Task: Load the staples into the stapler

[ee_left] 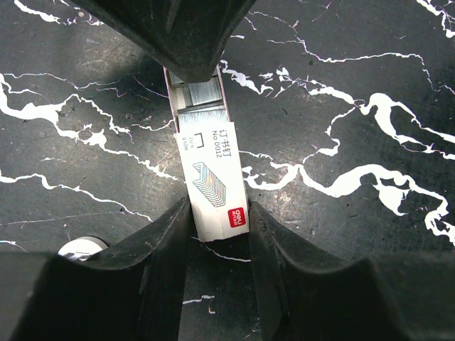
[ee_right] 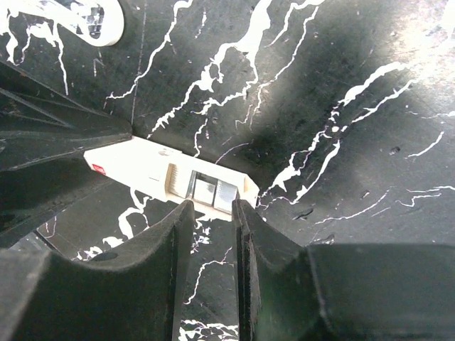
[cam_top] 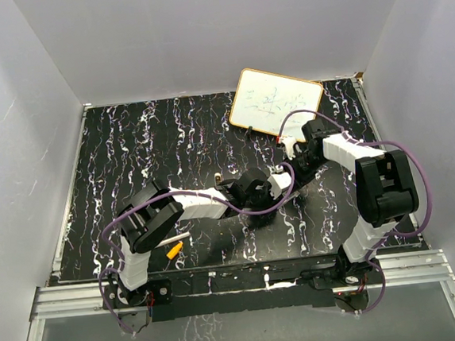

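The staples (ee_left: 202, 96) lay in their staple box (ee_left: 212, 177), a small white carton with a red logo. It was held just above the black marbled table (ee_left: 355, 85), about the middle, where the two arms met. The far end of the box was open, and there we saw the metal strip. The left gripper (ee_left: 217, 213) held the printed end of the box, one finger against each long side. The right gripper (ee_right: 210, 209) stood at the open end with its jaws narrow, only a slim gap between them. We could not tell whether they pinched the strip, the box or nothing.

We judged the step to be taking the staples out of the box, with the loading itself not yet begun. The next move would call for a steady hold on the box and a fine grip on the strip, drawn straight along the box so that it does not break.

The stapler we could not make out with certainty. A small pale thing (cam_top: 286, 141) close to the right wrist, just before the whiteboard (cam_top: 273, 103), could be it, but it was too small to tell. In the left wrist view the right gripper's dark body hid the very end of the box. The white stick (cam_top: 179, 238) and the orange piece (cam_top: 173, 252) lay near the left arm's base, well apart from the box.
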Available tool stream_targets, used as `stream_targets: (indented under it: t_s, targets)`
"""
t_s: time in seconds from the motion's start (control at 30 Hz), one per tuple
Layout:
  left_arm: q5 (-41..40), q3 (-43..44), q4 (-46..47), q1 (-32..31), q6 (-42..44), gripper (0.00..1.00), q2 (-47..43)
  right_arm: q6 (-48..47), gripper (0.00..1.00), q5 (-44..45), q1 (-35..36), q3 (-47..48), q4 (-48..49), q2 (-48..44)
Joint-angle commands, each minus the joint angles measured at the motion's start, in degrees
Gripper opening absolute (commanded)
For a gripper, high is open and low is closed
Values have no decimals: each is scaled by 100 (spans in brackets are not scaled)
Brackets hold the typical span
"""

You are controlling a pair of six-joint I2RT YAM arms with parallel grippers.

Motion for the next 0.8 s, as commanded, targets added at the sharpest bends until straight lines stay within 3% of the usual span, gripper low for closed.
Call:
stream_targets:
  t_s: [0.0, 0.6, 0.77]
  targets:
    - [-89, -33, -539, -19, -3, 36, -50, 40, 30, 193, 40, -69, 298, -11]
    - [-81, 8, -600, -19, -4, 36, 0, 148, 26, 443, 106, -94, 553, -280]
    - [-73, 0, -593, -19, -9, 36, 1, 238, 25, 162, 102, 143, 429, -445]
